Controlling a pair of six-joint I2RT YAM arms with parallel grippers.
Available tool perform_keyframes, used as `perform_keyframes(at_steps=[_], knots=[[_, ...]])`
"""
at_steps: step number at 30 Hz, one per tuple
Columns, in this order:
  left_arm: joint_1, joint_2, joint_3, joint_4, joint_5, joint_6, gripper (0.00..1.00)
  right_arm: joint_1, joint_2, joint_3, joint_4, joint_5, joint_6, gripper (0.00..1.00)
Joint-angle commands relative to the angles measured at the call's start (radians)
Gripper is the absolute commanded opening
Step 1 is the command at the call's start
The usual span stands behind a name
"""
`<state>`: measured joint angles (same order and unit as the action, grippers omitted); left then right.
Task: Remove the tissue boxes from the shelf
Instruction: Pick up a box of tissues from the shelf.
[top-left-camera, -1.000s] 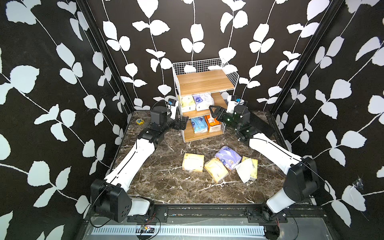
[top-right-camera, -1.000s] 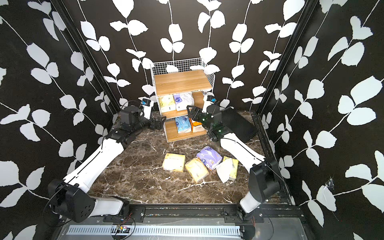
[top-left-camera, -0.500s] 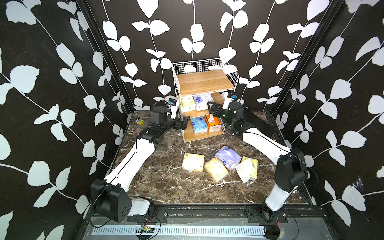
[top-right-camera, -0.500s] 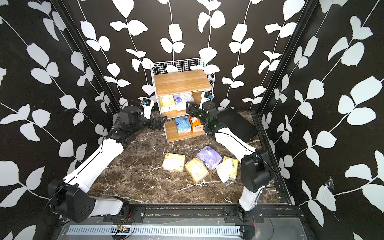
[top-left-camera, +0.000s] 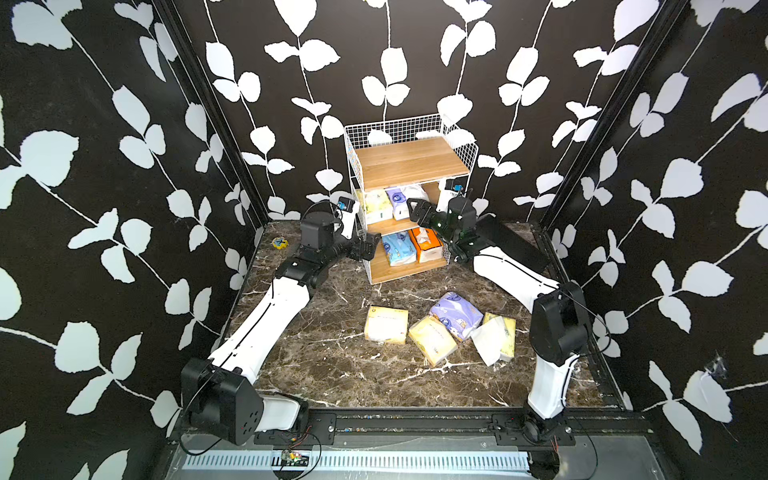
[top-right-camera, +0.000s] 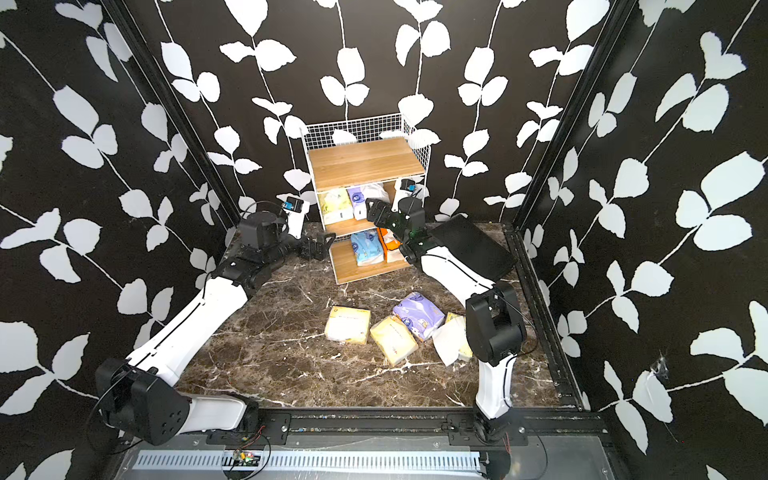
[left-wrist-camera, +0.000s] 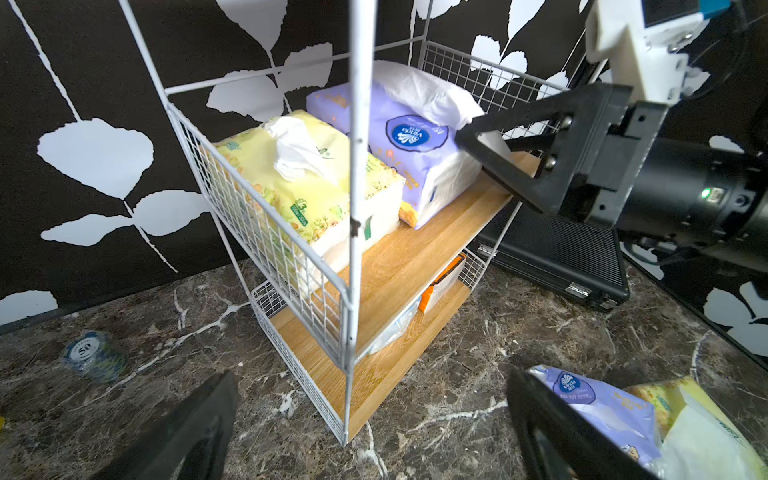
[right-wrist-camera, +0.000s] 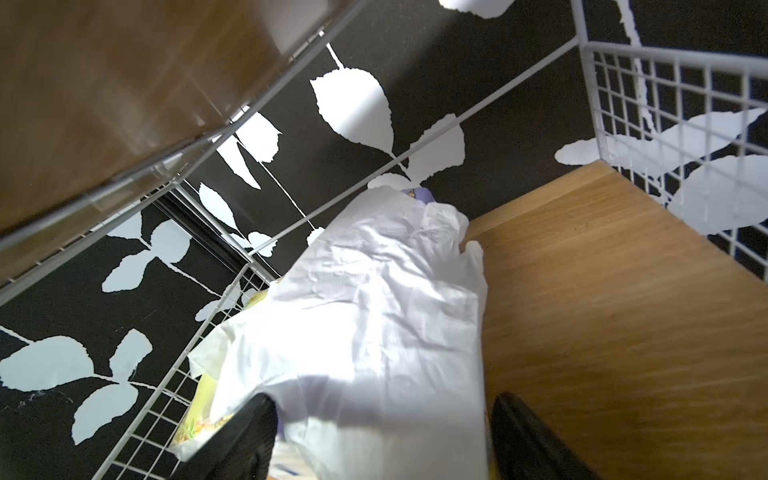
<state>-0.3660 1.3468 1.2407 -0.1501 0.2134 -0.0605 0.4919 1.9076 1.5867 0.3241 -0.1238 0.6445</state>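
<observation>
Pretty much the whole middle is taken up by a crumpled lavender-white tissue pack (right-wrist-camera: 374, 324), laid on a wooden board of the shelf (right-wrist-camera: 602, 311). A bit of a yellow pack (right-wrist-camera: 199, 419) is seen just beside it, against the wire grid (right-wrist-camera: 166, 399). The right gripper (right-wrist-camera: 386, 440) is held spread, black fingers (right-wrist-camera: 532, 436) placed either side of the white pack. Contact can't be made out.

Black walls (top-left-camera: 415, 50) printed with white leaves and vines are closing in the cell on three sides, with black corner posts (top-left-camera: 223, 137) running down to a dark brown marble surface (top-left-camera: 332, 365) veined in white. Bright light is falling on the marble. A flat black case (top-right-camera: 473, 245) is lying at the far right corner, and a black rail (top-left-camera: 415, 417) is edging the near side, a slotted metal strip (top-left-camera: 374, 461) lying just outside it.
</observation>
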Motion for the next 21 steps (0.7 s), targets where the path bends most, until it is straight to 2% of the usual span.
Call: perform_keyframes(at_steps=[1,5,14,18,21], knots=[[-0.004,-0.027,-0.012,0.029,0.016,-0.001,0.99,-0.003,0.021,0.052,0.051,-0.035,0.005,0.81],[-0.004,-0.018,-0.007,0.028,0.024,-0.004,0.99,0.000,0.025,0.030,0.070,-0.043,0.026,0.73],[-0.003,-0.025,-0.011,0.029,0.017,0.001,0.99,0.007,-0.030,-0.038,0.079,-0.026,0.018,0.30],[-0.004,-0.033,-0.001,0.009,0.008,0.025,0.99,0.008,-0.078,-0.071,0.076,-0.010,0.008,0.15],[-0.004,-0.061,-0.009,0.004,-0.041,0.046,0.99,0.007,-0.117,-0.102,0.076,-0.004,0.007,0.07]])
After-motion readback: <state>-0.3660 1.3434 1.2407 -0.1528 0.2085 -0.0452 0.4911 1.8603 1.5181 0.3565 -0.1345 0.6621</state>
